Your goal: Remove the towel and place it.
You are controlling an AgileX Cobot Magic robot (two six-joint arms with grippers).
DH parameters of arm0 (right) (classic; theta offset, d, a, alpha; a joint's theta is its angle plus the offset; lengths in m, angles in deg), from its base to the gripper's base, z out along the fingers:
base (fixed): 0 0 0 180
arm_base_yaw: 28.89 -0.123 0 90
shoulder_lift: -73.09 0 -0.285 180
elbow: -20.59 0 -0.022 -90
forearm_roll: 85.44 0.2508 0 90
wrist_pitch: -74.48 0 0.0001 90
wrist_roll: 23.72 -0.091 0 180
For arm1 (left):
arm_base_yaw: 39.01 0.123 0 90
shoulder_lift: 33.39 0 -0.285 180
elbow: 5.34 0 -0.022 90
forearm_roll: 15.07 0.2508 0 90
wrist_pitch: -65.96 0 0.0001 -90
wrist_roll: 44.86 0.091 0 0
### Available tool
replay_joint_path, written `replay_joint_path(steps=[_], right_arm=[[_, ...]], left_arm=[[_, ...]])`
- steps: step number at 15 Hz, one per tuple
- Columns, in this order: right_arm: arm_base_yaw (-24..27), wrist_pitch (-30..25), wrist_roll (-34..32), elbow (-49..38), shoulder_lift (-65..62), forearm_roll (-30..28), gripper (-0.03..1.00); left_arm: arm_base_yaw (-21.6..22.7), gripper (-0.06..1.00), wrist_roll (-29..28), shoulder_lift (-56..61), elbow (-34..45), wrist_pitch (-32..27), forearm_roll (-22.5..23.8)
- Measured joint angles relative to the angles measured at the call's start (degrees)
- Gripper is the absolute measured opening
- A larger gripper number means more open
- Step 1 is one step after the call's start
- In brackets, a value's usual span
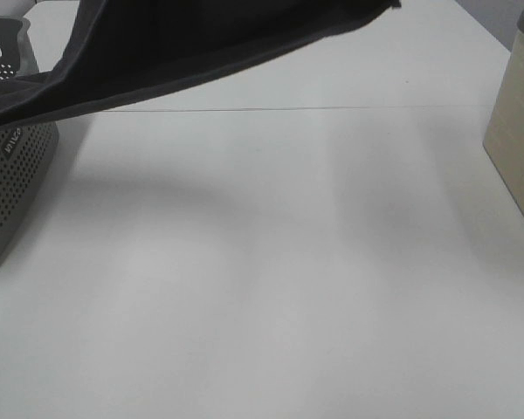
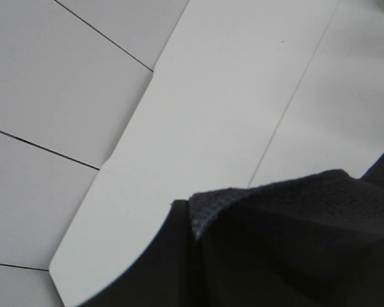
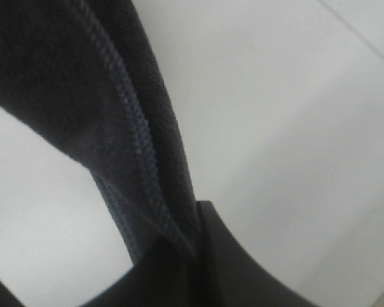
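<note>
Mostly we see a white table (image 1: 271,288). Above it the towel (image 1: 201,44) hangs in the air as a dark band across the top of the high view. The frame cuts off its upper part, and its left end sags to the rim of a grey perforated basket (image 1: 13,175), itself half out of view. A beige bin (image 1: 520,140) is cropped at the right edge. Our right gripper (image 3: 195,249), a dark blur, is clenched on the towel's stitched hem. Our left gripper is buried under bunched cloth; it is closed, seemingly grasping the towel too.
</note>
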Motion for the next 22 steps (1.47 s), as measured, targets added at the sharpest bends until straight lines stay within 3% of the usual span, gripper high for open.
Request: replay_joint_path(steps=[2, 6, 8, 10, 14, 17, 21, 22], right_arm=[[0.00, -0.97, -1.60, 5.21, 0.92, -4.18, 0.01], [0.00, 3.04, -5.73, 16.10, 3.27, -16.10, 0.01], [0.00, 8.25, -6.59, 18.33, 3.27, -19.71, 0.01], [0.00, 15.47, -7.73, 18.62, 3.27, -23.32, 0.01], [0.00, 29.68, -10.31, 18.62, 3.55, -30.37, 0.01], [0.40, 34.78, -13.58, 18.68, 5.44, -33.63, 0.01], [6.47, 44.23, -21.03, 18.68, 9.11, -34.43, 0.01], [8.48, 49.39, -24.41, 18.68, 10.37, -34.43, 0.01]], left_arm=[[0.00, 0.00, -0.29, -1.38, 0.00, 4.24, 3.09], [3.38, 0.00, -8.19, -3.90, 0.00, 21.94, 7.79], [8.02, 0.00, -14.38, -4.53, 0.00, 30.83, 7.79], [10.94, 0.00, -17.07, -5.44, 0.00, 37.53, 7.91], [15.13, 0.00, -17.70, -7.96, 0.00, 51.45, 7.96], [17.36, 0.00, -17.82, -9.91, 0.00, 59.70, 7.96], [21.66, 0.00, -17.93, -15.58, 0.00, 74.60, 8.08], [23.15, 0.00, -17.93, -18.28, 0.00, 78.38, 6.93]])
